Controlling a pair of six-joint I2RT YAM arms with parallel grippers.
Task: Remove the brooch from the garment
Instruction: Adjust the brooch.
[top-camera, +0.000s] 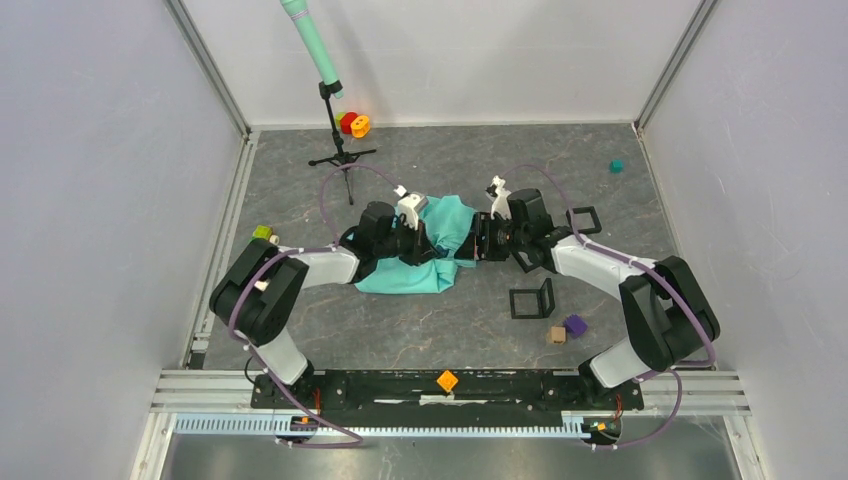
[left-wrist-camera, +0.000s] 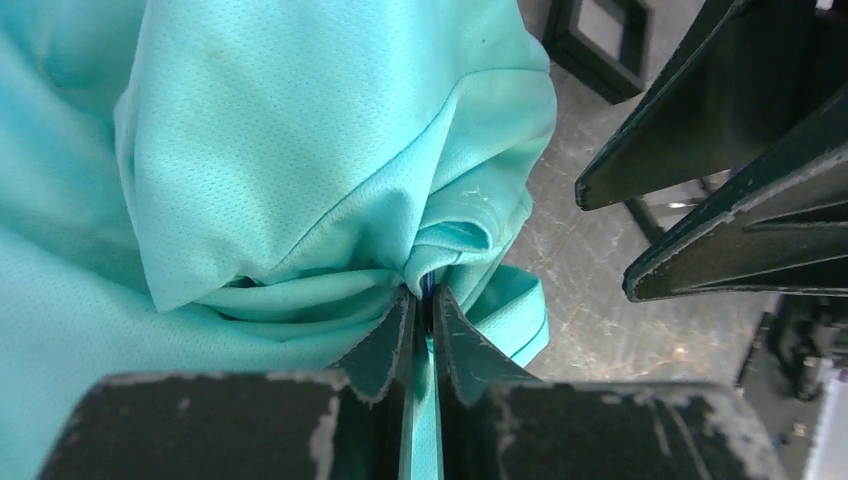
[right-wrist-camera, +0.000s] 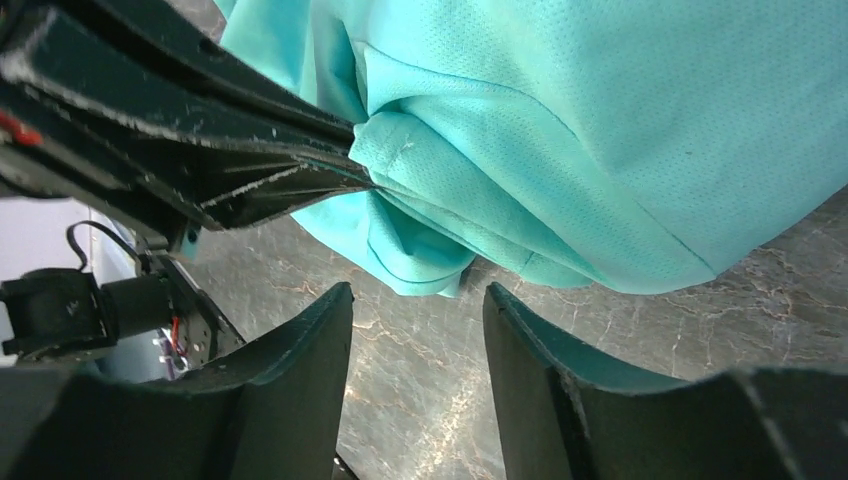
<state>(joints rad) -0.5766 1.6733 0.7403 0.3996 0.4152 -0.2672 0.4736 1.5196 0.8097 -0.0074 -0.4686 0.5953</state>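
Note:
The turquoise garment (top-camera: 405, 278) lies bunched in the middle of the table between the two arms. My left gripper (left-wrist-camera: 425, 295) is shut on a gathered fold of the garment (left-wrist-camera: 300, 150), with cloth running down between its fingers. A thin blue sliver (left-wrist-camera: 428, 287) shows at the tips; I cannot tell whether it is the brooch. My right gripper (right-wrist-camera: 418, 295) stands open just short of the garment (right-wrist-camera: 600, 120), over bare table, with nothing between its fingers. It faces the left gripper (right-wrist-camera: 340, 175) closely. From above, the left gripper (top-camera: 440, 247) and the right gripper (top-camera: 478, 240) almost meet.
Three black open square frames are right of the garment. A purple cube (top-camera: 575, 324) and a tan cube (top-camera: 556, 335) lie near the right arm. A tripod stand (top-camera: 340, 155), red and orange rings (top-camera: 355, 124) and a teal cube (top-camera: 617, 166) are at the back.

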